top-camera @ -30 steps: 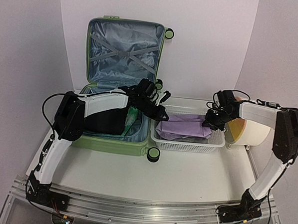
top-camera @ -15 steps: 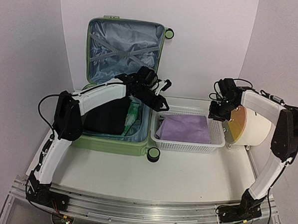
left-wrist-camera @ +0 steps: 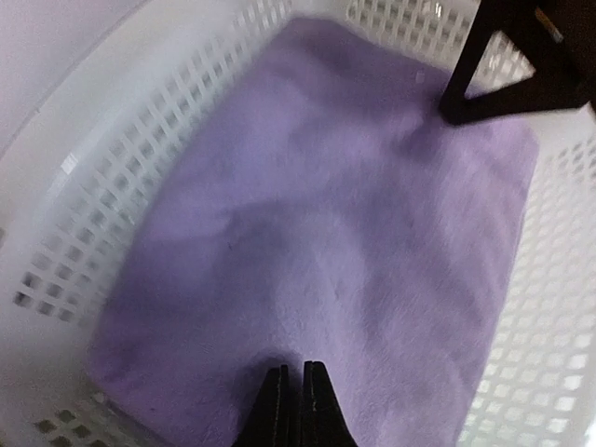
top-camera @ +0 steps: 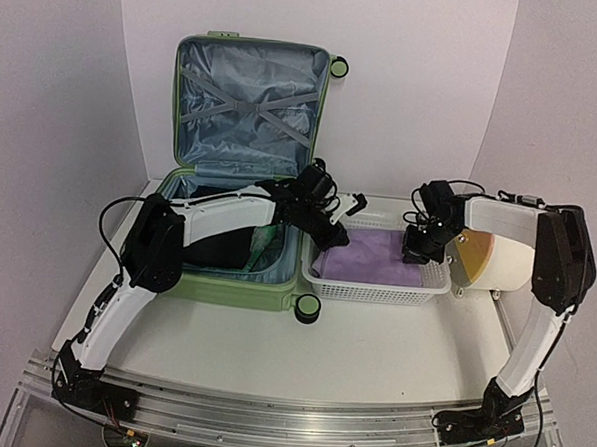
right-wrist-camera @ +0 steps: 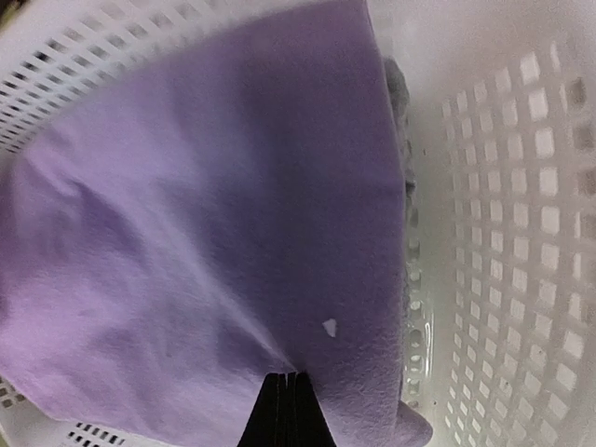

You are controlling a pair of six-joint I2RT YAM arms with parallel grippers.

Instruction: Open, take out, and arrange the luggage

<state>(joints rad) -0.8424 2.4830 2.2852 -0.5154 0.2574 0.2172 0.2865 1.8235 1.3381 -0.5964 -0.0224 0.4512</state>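
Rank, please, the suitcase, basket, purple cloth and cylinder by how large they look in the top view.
1. suitcase
2. basket
3. purple cloth and cylinder: these look about alike, so I would not rank them.

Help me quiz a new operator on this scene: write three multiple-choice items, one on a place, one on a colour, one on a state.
1. The purple cloth lies: A on the bare table; B in the white mesh basket; C draped over an arm.
2. The shell of the suitcase is: A light green; B red; C black.
3. The suitcase is: A zipped shut; B open, with its lid upright; C upside down.
Answers: 1 B, mesh walls surround the cloth in both wrist views. 2 A, the green front wall shows from above. 3 B, the lid's inside faces the top camera.
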